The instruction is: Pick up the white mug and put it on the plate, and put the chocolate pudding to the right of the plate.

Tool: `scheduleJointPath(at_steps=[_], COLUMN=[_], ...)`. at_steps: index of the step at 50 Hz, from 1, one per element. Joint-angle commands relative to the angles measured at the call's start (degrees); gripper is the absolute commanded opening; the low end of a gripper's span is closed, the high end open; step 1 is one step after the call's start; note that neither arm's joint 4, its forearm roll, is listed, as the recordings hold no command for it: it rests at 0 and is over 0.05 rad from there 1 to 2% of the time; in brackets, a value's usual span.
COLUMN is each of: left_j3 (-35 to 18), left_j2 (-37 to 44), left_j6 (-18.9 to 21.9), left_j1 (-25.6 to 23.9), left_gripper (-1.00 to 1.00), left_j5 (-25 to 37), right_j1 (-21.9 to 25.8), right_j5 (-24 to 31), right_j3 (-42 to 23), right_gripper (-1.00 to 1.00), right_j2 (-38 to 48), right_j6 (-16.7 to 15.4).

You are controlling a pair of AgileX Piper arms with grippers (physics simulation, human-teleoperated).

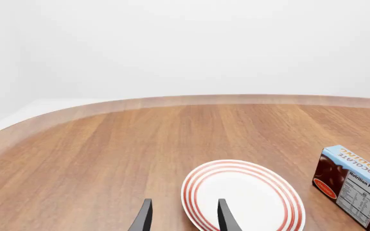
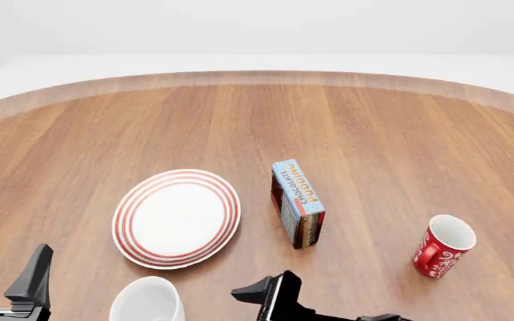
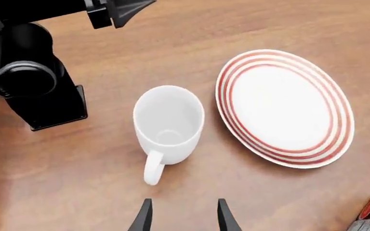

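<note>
The white mug (image 2: 148, 301) stands upright at the table's near edge, just in front of the plate (image 2: 177, 217) and apart from it. In the right wrist view the mug (image 3: 169, 120) has its handle turned toward my right gripper (image 3: 185, 219), which is open, empty and just short of the handle. The plate (image 3: 284, 108) is empty. The chocolate pudding (image 2: 297, 202) stands on its long edge right of the plate. My left gripper (image 2: 9, 259) is open and empty, left of the mug. In the left wrist view it (image 1: 185, 219) hangs near the plate (image 1: 243, 195), with the pudding (image 1: 355, 185) beyond.
A red mug with white pattern (image 2: 443, 246) stands upright at the right, apart from the pudding. The left arm's body (image 3: 31, 72) sits just beyond the white mug in the right wrist view. The wooden table's curved far edge (image 2: 257, 77) runs across the back.
</note>
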Motion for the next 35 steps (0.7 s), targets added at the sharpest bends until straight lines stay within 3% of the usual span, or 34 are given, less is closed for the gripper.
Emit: scheduleJointPath(at_steps=[1, 16, 29, 35], left_j3=[0.0, 0.0, 0.0, 0.0], left_j2=[0.0, 0.0, 0.0, 0.0], left_j6=[0.0, 0.0, 0.0, 0.0], left_j1=[0.0, 0.0, 0.0, 0.0], left_gripper=[1.0, 1.0, 1.0, 1.0], left_j5=[0.0, 0.0, 0.0, 0.0], right_j1=[3.8, 6.4, 5.9, 5.0], right_j5=[1.8, 4.0, 7.0, 8.7], right_j3=[-3.5, -7.4, -9.7, -10.7], right_gripper=[1.0, 1.0, 1.0, 1.0], right_j2=[3.9, 6.5, 7.5, 7.8], right_j6=[3.1, 4.8, 8.3, 8.2])
